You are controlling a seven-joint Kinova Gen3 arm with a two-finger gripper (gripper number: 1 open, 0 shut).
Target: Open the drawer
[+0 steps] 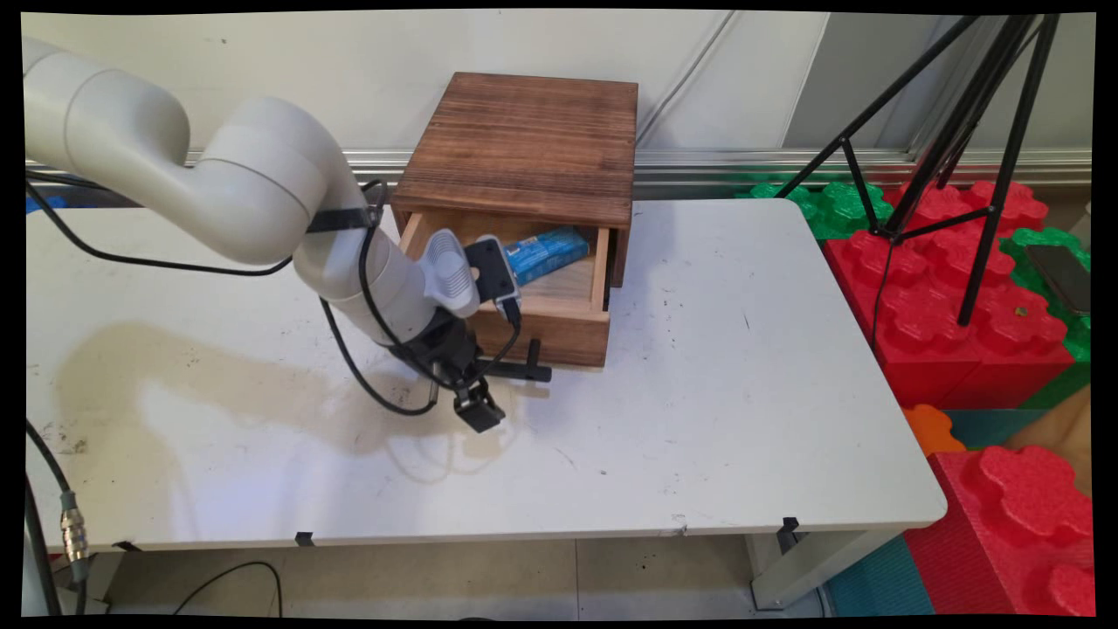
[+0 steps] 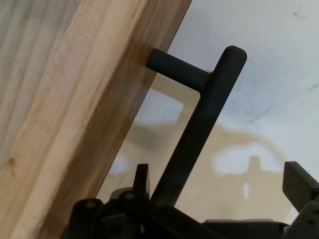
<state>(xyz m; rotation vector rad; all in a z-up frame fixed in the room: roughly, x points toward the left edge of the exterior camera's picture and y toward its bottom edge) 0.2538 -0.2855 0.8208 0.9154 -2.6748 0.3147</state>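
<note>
White table [image 1: 699, 393], wooden drawer [image 1: 559, 328] open, fingers [image 2: 299, 184] spread astride black bar handle [image 2: 199, 134]

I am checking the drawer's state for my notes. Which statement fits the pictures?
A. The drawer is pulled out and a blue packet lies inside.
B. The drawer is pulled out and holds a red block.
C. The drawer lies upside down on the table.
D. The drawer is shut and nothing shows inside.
A: the drawer stands out from the box, with a blue packet in it.
</note>
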